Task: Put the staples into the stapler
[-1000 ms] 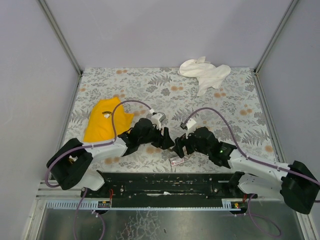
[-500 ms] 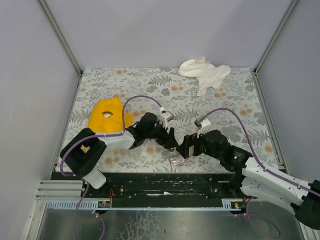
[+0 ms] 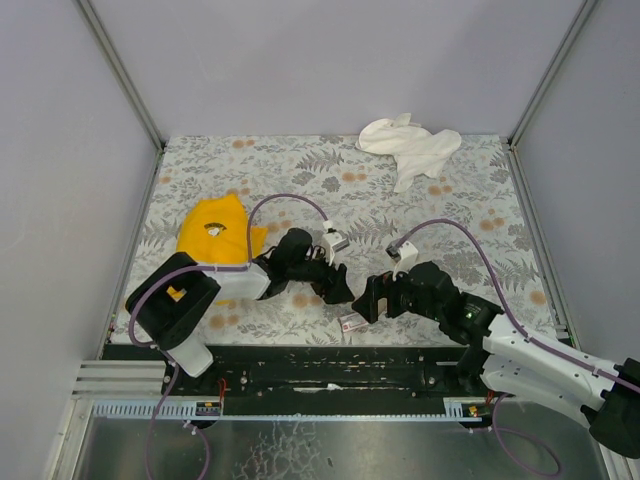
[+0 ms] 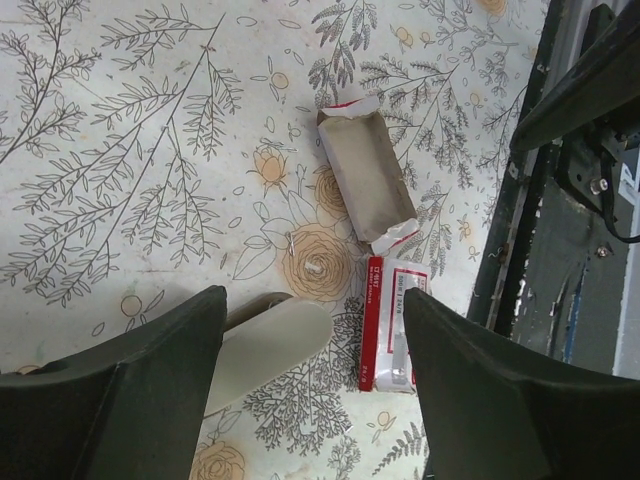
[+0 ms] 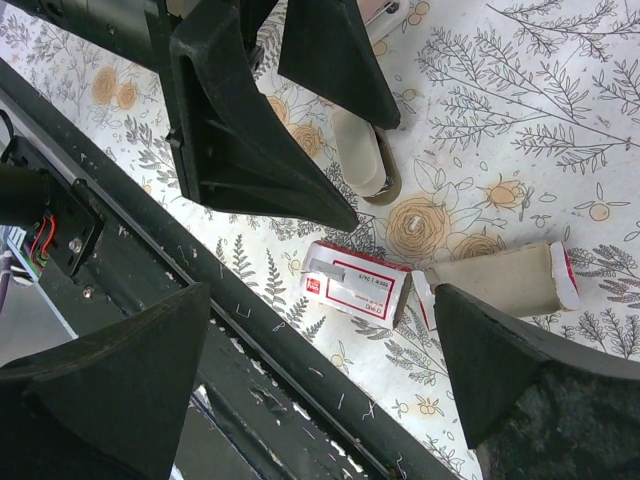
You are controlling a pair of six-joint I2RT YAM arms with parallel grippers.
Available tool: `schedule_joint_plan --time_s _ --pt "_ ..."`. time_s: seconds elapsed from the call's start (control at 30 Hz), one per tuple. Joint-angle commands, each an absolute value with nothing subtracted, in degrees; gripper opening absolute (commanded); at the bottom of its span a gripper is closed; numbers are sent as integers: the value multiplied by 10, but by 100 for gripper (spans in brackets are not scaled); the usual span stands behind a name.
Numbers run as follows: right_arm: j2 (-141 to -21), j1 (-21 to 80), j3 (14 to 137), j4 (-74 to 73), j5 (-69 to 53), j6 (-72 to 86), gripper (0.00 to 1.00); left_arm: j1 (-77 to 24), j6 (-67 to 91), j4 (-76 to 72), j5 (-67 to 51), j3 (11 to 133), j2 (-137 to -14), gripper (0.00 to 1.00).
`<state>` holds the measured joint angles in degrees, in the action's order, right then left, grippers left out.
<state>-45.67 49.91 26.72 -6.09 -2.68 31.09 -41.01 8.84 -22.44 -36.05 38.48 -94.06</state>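
The staples' dark-red box [image 4: 392, 325] with a pale label lies near the table's front edge, also seen as box [image 5: 355, 283] and box [image 3: 351, 323]. A small silvery strip [image 5: 330, 267] rests on its label. Its empty grey-brown tray [image 4: 365, 176] lies just beyond, apart from the box. My left gripper [image 4: 312, 292] hovers open above the pale beige stapler [image 4: 268, 349] and the box. My right gripper [image 5: 322, 290] is open wide above the box without touching it. The stapler shows in both wrist views.
A yellow cloth [image 3: 215, 235] lies at the left and a white cloth [image 3: 410, 145] at the far edge, right of centre. The black front rail [image 5: 300, 400], strewn with loose staples, runs just next to the box. The two grippers nearly meet.
My right gripper has opened wider and its arm has swung out to the right. My left gripper has shifted slightly right toward the box and opened a little.
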Motion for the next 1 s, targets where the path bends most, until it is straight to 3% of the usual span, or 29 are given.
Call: schedule_joint_plan --time_s 0.0,0.33,0.73,0.97 --pt "-452 497 270 -57 -35 316 100 -410 64 -218 -383 382 -963 70" --pt "-449 496 268 -47 -43 316 100 -411 42 -207 -347 362 -957 70" --pt "-405 496 259 -44 -33 319 100 -437 23 -205 -208 342 -921 70" --pt "-386 496 254 -48 -21 323 100 -455 37 -208 -180 329 -906 62"
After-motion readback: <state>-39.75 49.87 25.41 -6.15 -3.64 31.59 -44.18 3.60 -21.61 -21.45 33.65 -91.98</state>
